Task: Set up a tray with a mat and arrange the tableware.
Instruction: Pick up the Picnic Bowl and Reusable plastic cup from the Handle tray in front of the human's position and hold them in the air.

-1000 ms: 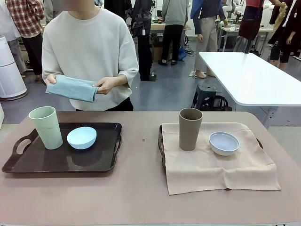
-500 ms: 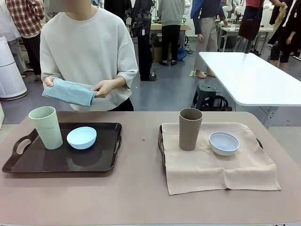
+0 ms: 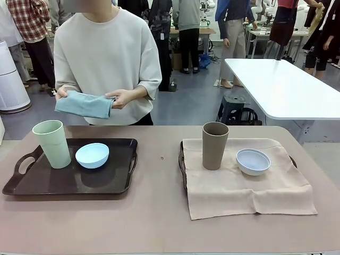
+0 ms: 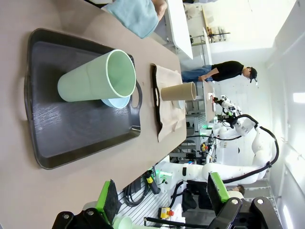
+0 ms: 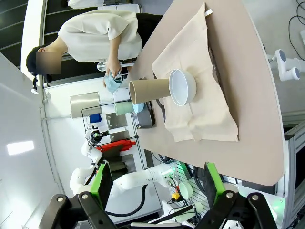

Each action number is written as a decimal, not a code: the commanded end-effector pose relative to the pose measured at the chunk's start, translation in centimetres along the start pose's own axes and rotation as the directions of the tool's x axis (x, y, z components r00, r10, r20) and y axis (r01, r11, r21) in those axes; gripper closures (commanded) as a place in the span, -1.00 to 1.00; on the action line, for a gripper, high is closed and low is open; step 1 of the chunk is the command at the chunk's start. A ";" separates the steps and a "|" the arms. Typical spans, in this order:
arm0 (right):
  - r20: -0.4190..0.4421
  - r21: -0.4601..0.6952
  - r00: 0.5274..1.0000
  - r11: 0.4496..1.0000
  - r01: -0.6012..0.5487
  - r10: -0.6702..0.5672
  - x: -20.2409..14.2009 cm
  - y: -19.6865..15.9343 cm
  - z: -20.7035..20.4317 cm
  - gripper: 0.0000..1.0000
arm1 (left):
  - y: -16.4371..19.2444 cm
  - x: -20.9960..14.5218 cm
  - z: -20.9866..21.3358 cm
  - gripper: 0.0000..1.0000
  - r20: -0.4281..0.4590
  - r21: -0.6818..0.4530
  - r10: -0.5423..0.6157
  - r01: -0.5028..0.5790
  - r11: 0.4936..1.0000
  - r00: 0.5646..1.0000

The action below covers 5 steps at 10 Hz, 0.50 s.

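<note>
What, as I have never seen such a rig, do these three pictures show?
Two robot arms, each ending in a two-finger gripper, share a table with a person. The upright picture comes from a fixed camera between the arms; the person across holds a folded blue cloth. The two sideways pictures come from wrist cameras: the left gripper and right gripper are open, holding nothing. A dark tray carries a green tumbler and a light blue bowl. A beige mat, laid over a second tray, carries a brown tumbler and a white bowl.
</note>
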State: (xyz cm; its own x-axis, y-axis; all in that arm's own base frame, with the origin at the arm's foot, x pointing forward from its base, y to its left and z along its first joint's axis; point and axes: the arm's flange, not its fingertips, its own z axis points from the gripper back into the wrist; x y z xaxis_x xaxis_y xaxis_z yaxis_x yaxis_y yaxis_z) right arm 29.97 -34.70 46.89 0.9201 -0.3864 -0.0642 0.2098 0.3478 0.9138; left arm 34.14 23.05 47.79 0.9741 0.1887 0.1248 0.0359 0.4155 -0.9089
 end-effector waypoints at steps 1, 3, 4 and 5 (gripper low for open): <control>0.003 0.001 1.000 1.000 -0.001 0.001 0.0 0.0 0.1 -0.98 | 0.1 -0.2 0.0 -1.00 0.003 -0.010 -0.002 0.002 1.000 1.000; 0.003 0.001 1.000 1.000 -0.001 0.001 0.0 0.0 0.1 -0.98 | 0.1 -0.2 0.0 -1.00 0.003 -0.010 -0.002 0.002 1.000 1.000; 0.003 0.001 1.000 1.000 -0.001 0.001 0.0 0.0 0.1 -0.98 | 0.1 -0.2 0.0 -1.00 0.003 -0.010 -0.002 0.002 1.000 1.000; 0.003 0.001 1.000 1.000 -0.001 0.001 0.0 0.0 0.1 -0.98 | 0.1 -0.2 0.0 -1.00 0.003 -0.010 -0.002 0.002 1.000 1.000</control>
State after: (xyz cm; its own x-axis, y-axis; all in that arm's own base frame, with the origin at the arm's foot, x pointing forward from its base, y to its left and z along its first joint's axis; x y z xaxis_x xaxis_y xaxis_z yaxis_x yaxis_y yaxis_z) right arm 29.97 -34.70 46.89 0.9201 -0.3864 -0.0642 0.2098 0.3478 0.9138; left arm 34.14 23.06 47.79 0.9740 0.1889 0.1248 0.0358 0.4155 -0.9089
